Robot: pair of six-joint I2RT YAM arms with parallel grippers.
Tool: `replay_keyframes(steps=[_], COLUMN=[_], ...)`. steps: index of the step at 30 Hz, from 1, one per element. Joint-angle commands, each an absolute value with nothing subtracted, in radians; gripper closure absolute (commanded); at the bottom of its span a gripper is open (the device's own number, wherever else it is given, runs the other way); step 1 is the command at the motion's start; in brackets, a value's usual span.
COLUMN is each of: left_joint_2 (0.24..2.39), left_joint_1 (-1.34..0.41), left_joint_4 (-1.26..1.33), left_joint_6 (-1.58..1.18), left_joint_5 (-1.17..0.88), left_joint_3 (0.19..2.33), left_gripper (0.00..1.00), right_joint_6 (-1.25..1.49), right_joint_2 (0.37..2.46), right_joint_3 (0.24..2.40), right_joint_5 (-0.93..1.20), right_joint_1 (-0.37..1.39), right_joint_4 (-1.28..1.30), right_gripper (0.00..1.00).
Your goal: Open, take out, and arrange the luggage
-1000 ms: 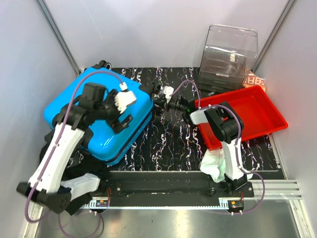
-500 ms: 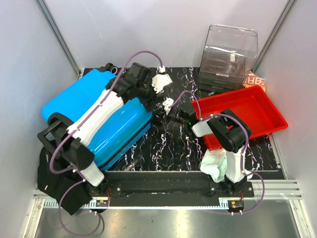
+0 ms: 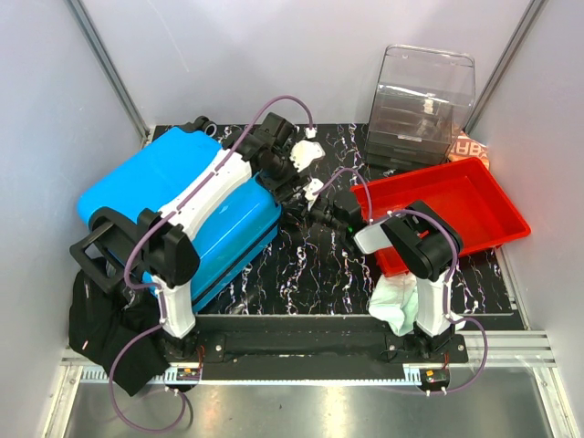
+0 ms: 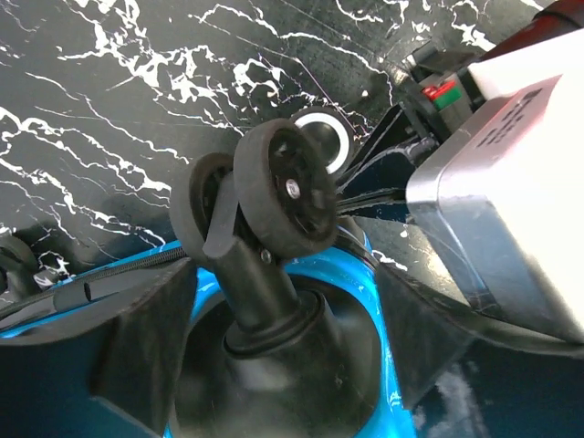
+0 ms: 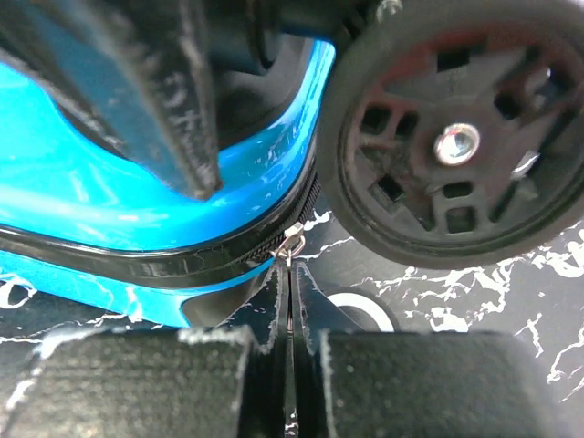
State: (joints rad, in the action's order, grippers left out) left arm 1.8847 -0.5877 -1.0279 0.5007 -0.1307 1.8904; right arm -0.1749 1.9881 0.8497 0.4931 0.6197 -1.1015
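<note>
The luggage (image 3: 173, 196), a bright blue hard-shell suitcase, lies flat on the left of the black marbled table, its zip closed as far as the frames show. My left gripper (image 3: 279, 172) reaches over its far right corner. In the left wrist view the left gripper (image 4: 283, 306) stands open astride a black caster wheel (image 4: 283, 196) and its stem. My right gripper (image 3: 299, 203) is at the same corner. In the right wrist view the right gripper (image 5: 290, 274) is shut on the metal zipper pull (image 5: 292, 242), below the luggage (image 5: 137, 201) and a wheel (image 5: 456, 128).
A red tray (image 3: 474, 196) lies on the right, touching the right arm. A clear drawer box (image 3: 424, 105) stands at the back right with an orange packet (image 3: 470, 146) beside it. Black fabric (image 3: 100, 328) lies by the left arm's base. Grey walls close in both sides.
My left arm has swung from above the suitcase lid out to the far wheel corner, and its jaws have narrowed a little around the caster. The right gripper has stayed on the zipper pull.
</note>
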Motion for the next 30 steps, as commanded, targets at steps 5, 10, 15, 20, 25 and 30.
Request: replay_keyframes(steps=[5,10,15,20,25,30], left_joint_2=[2.011,1.994,1.928,1.875,1.796,1.666], left_joint_1=[-0.572,-0.571,-0.572,-0.603,-0.69,-0.71], left_joint_4=[-0.95,-0.971,-0.963,-0.913,-0.92,-0.963], left_joint_6=[0.471,0.498,0.526,0.512,0.58,0.649], left_joint_5=[-0.141,-0.225,-0.308,-0.411,-0.526,-0.598], left_joint_3=[1.965,1.93,1.859,1.835,1.749,1.618], left_gripper=[0.39,0.83,1.0,1.0,1.0,1.0], right_joint_6=[-0.146,-0.114,-0.058,-0.051,-0.034,0.052], right_joint_2=[1.957,1.971,1.976,1.953,1.91,1.879], right_joint_3=[0.845,0.851,0.83,0.798,0.723,0.631], right_joint_5=[0.492,0.488,0.492,0.48,0.468,0.499], right_joint_1=[0.63,0.621,0.597,0.589,0.578,0.58], right_joint_4=[-1.308,-1.327,-1.388,-1.37,-1.39,-1.452], right_gripper=[1.0,1.0,1.0,1.0,1.0,1.0])
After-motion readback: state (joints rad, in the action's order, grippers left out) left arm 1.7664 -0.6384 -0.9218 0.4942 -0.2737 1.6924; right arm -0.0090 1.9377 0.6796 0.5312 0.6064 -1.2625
